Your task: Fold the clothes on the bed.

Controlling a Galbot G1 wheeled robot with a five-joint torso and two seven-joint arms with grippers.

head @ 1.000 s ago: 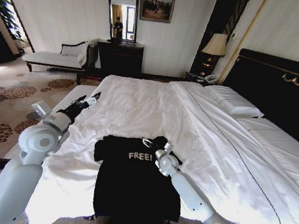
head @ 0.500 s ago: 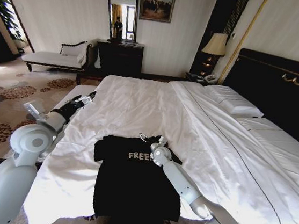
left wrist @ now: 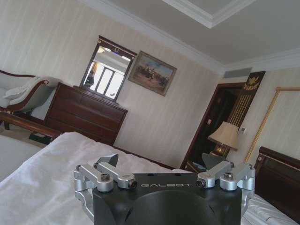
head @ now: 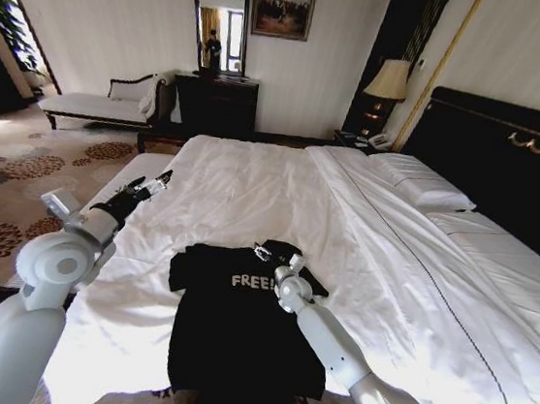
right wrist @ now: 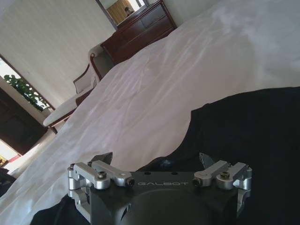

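**Right gripper at the collar of the black T-shirt**

On the near part of the large double bed with its white sheets and dark wooden headboard, the black short-sleeved T-shirt of soft cloth lies mostly flat, chest up, its small white "FREE!" lettering readable from the head camera. Its hem reaches the near edge of the mattress, and its left sleeve spreads out over the white duvet. The shirt's other shoulder is bunched up into a dark fold near the collar.

The right gripper sits at that bunched collar area, just beyond the lettering, with its white forearm stretched over the shirt's body. From the right wrist view its jaws stand spread apart, with black cloth and white bedding beyond them; nothing is visibly clamped between the fingertips.

The left gripper hangs above the bed's left edge, well apart from the shirt, pointing toward the far wall. In the left wrist view its jaws are likewise released and empty, facing a dark wooden dresser with a mirror, a framed painting and a cream-shaded table lamp.
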